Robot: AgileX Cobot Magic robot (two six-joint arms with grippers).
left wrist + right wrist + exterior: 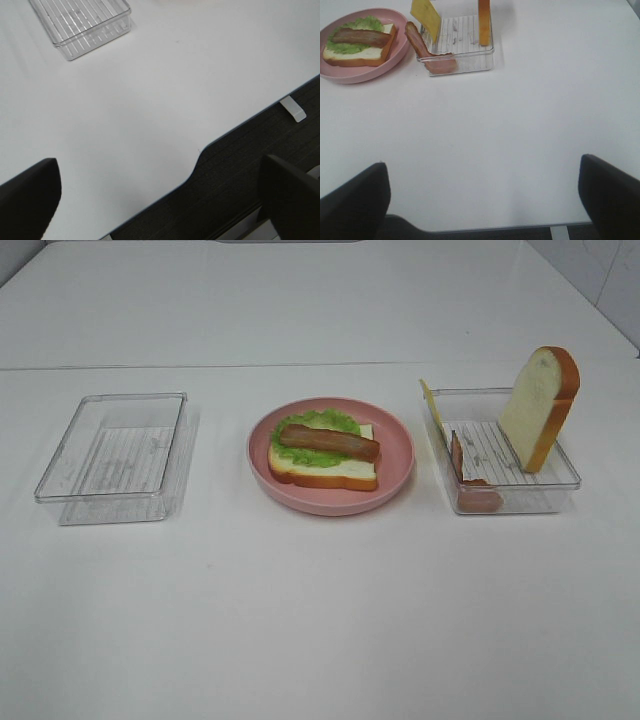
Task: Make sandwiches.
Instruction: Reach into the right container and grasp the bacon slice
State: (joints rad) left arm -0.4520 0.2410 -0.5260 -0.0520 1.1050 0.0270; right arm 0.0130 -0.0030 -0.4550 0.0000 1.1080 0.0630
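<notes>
A half-built sandwich lies on the pink plate (330,502): a bread slice (320,472) topped with green lettuce (330,422) and a bacon strip (330,442). The same open sandwich (355,54) shows in the right wrist view. In the clear tray (515,495) to its right, another bread slice (538,405) leans upright. A bacon strip (458,455) and a yellow cheese slice (430,405) lean at that tray's left wall. My right gripper (482,197) hovers open over bare table, well short of that tray (465,60). My left gripper (160,200) is open above the table's front edge. Neither arm appears in the high view.
An empty clear tray (115,455) sits left of the plate and also shows in the left wrist view as a ribbed clear tray (85,25). Below the table's curved front edge lies dark floor with a small white clip (293,109). The tabletop is white.
</notes>
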